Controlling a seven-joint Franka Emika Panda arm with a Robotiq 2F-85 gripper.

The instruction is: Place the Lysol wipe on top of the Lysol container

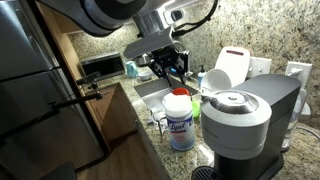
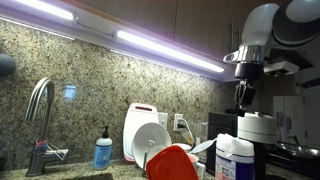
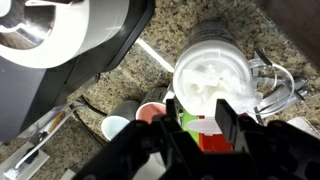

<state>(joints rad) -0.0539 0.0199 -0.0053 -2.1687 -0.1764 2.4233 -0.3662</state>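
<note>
The Lysol container [image 1: 181, 124] is a white canister with a blue label that stands on the counter beside the coffee machine. It also shows in an exterior view [image 2: 234, 160] at the bottom edge. In the wrist view the Lysol wipe [image 3: 214, 78], a crumpled white sheet, lies on the canister's top and covers it. My gripper [image 3: 200, 122] is open and empty. Its two black fingers hang apart, just off the canister's rim. In both exterior views the gripper [image 1: 175, 72] [image 2: 243, 98] hovers above the canister and does not touch it.
A grey domed coffee machine [image 1: 240, 118] [image 3: 60, 40] stands close beside the canister. A white cutting board with a red mark [image 1: 233, 64] [image 2: 147, 132] is behind it. A sink rack holds a red cup [image 3: 150, 113] and other cups. A faucet [image 2: 40, 118] and a blue soap bottle [image 2: 103, 152] are further along.
</note>
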